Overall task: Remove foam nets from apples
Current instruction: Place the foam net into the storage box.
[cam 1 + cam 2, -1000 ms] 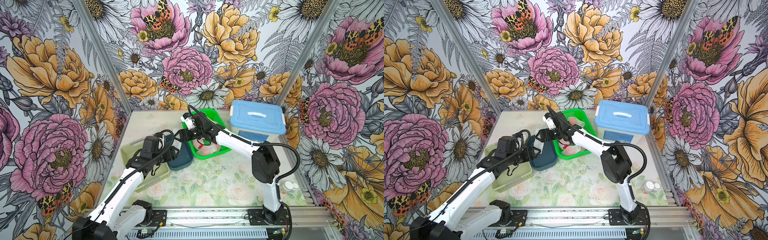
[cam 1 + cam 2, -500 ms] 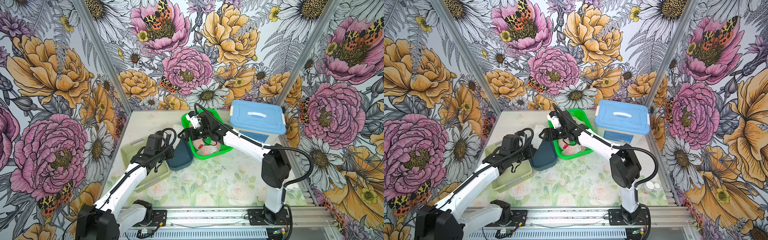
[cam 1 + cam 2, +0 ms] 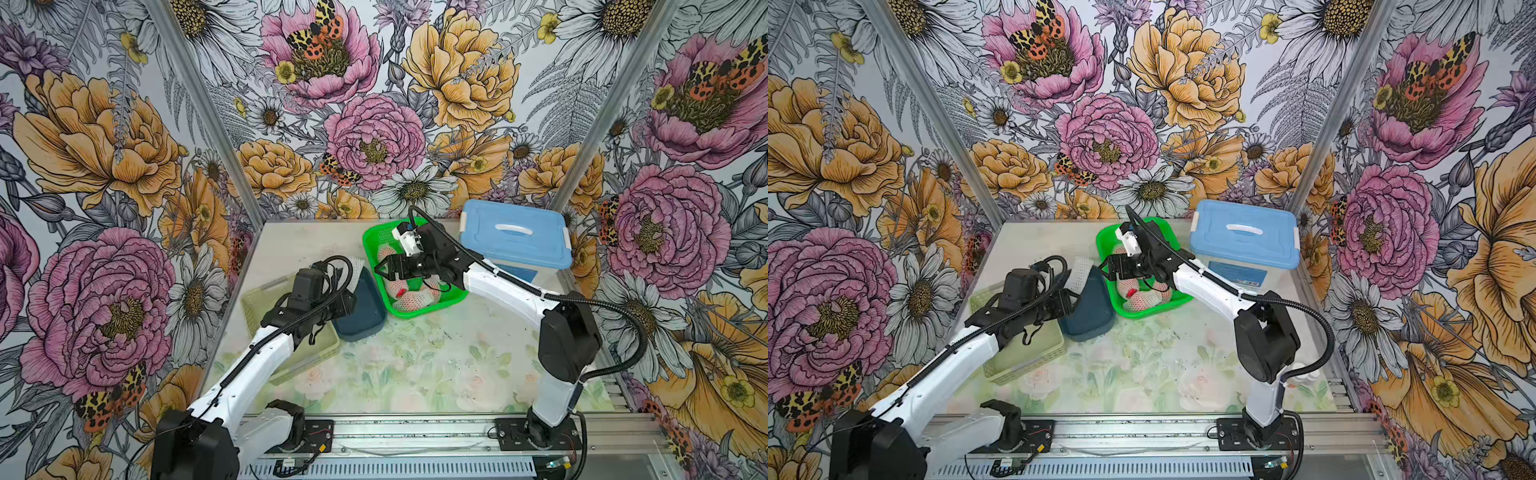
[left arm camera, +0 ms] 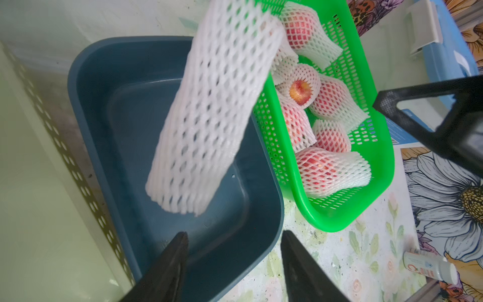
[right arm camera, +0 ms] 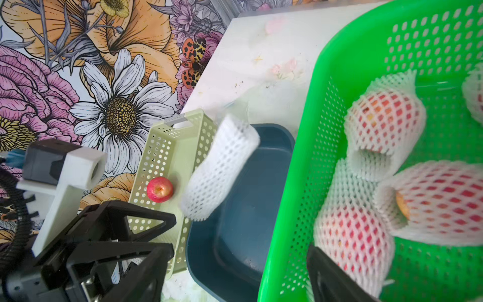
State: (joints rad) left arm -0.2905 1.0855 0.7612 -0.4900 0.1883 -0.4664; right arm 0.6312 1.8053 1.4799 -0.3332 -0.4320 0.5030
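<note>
Moved since a second ago: the right arm (image 3: 511,291) has swung its elbow out toward the right edge of the bench (image 3: 415,365), while the right gripper (image 3: 382,269) stays over the green basket (image 3: 415,311).
Left side: the left gripper (image 4: 234,235) has its jaws spread with nothing between them, and it is poised over the near end of the blue tub (image 4: 117,117).
Loose sleeve: one empty, flattened foam net (image 4: 209,112) slants above the blue tub, clear of the left gripper's fingers. In a top view it shows at the tub's far end, just beside the green basket. From the right wrist camera it is blurred, and I can't tell whether it leans on anything.
Right side: the right gripper's jaws are spread and hold nothing. It hangs over the left side of the green basket.
Basket load: at least six netted apples (image 4: 329,172) are heaped in the green basket, and one shows its bare yellow-red end.
Pale basket: a single bare apple (image 5: 160,189) lies in the pale green basket (image 5: 162,146), which sits against the blue tub's other side.
Back right: the blue-lidded box (image 3: 515,241) is shut.
</note>
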